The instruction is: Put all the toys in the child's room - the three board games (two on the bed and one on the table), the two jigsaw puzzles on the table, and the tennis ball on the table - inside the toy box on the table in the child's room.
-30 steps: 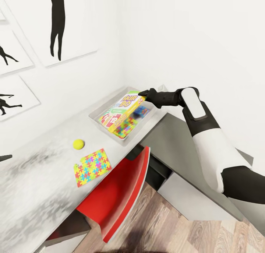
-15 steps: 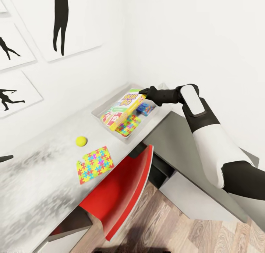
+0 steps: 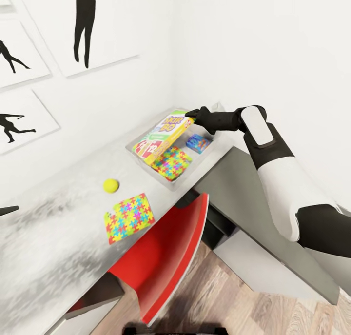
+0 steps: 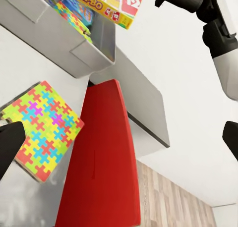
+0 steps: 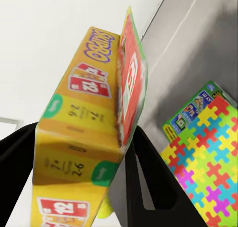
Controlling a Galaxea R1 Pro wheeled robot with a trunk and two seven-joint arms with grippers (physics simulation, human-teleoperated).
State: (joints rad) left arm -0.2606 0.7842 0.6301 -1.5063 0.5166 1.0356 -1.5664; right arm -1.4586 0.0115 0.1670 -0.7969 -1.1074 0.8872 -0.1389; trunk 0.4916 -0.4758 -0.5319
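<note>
1. Gripping the SKIP-BO box [image 3: 163,136] by its far corner with the right hand [image 3: 196,114], closed, tilted over the toy box [image 3: 171,177].
2. Judging it light, stiff, slick; pinching across the thin edges.
3. Holding the left hand [image 4: 119,138] open above the loose jigsaw puzzle [image 3: 129,217] on the desk [image 3: 53,247].
</note>
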